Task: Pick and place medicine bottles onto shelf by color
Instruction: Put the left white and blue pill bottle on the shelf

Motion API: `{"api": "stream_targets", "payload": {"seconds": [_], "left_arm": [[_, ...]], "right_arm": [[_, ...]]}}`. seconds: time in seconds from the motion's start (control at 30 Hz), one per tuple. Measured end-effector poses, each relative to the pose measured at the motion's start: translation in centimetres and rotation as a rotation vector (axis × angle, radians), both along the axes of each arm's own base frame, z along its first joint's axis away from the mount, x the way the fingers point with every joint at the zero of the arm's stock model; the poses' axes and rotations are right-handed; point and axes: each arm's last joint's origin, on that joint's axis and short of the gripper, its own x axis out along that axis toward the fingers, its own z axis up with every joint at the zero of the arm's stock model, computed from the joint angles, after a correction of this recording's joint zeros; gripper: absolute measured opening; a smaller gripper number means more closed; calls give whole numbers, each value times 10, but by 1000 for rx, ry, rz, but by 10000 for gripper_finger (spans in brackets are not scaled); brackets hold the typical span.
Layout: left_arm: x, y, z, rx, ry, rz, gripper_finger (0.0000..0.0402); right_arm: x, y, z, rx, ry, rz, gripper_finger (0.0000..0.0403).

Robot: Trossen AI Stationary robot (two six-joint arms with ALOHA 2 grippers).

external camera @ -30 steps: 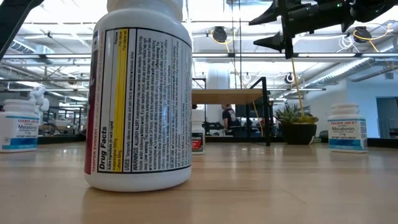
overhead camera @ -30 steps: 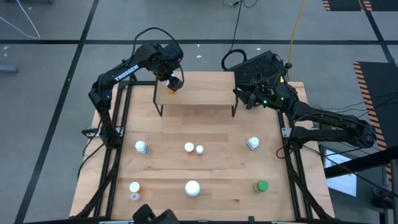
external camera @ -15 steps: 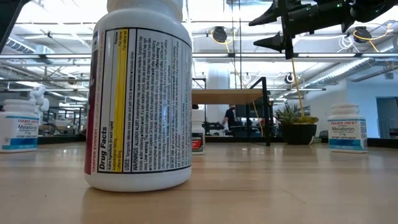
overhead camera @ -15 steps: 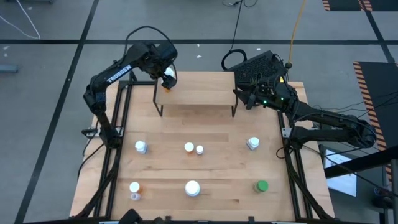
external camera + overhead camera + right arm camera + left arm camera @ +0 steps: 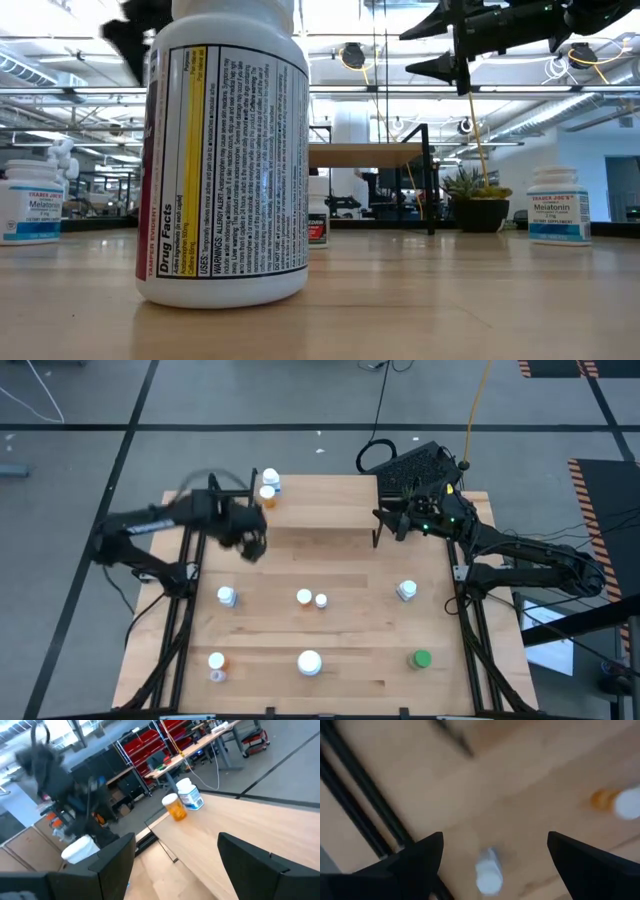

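Note:
The shelf (image 5: 318, 508) stands at the table's far middle. A blue-white medicine bottle (image 5: 270, 480) and an orange one (image 5: 267, 493) stand upright on its far left corner, also seen in the right wrist view as the blue-white bottle (image 5: 190, 797) and the orange bottle (image 5: 174, 807). Several more bottles stand on the table, among them a white-capped one (image 5: 227, 596) and a green-capped one (image 5: 421, 658). My left gripper (image 5: 252, 545) hangs open, pointing down, blurred, just off the shelf's near left corner, above a white-capped bottle (image 5: 489, 872). My right gripper (image 5: 386, 520) is open and level at the shelf's right end.
A large white bottle (image 5: 225, 150) stands close before the low camera. A small potted plant (image 5: 478, 200) sits behind the shelf's right side. Black frame rails (image 5: 185, 600) run along the table's left and right edges. A dark box (image 5: 415, 468) sits at the far right.
My left gripper has let go of the orange bottle, which now stands on the shelf's far left corner beside the blue-white one. The gripper then swung quickly off the shelf toward the table's near and left edges, rolling as it went. My right arm has kept still.

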Motion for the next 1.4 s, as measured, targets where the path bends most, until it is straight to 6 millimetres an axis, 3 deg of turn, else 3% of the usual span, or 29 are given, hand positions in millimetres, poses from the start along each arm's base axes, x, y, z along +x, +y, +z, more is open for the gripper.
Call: {"api": "stream_targets", "payload": {"seconds": [0.17, 0.33, 0.47, 0.9, 1.27, 1.4], "left_arm": [[-16, -36, -49, -65, 122, 141, 360], [-23, -46, -95, -134, 224, 153, 360], [-19, -54, -118, -216, 159, 132, 360], [-33, -62, -153, -239, 223, 201, 351], [-30, -59, -155, -243, 191, 201, 210], [-30, -52, -151, -267, 200, 167, 176]], "right_arm": [[0, -2, 0, -51, 24, -21, 279], [4, -10, -6, -67, 57, -75, 279], [10, -14, -11, -20, 42, -25, 279], [23, -13, -24, 91, 62, 62, 279], [23, -13, -21, 83, 33, 67, 279], [23, -13, -20, 80, 27, 67, 279]]}}
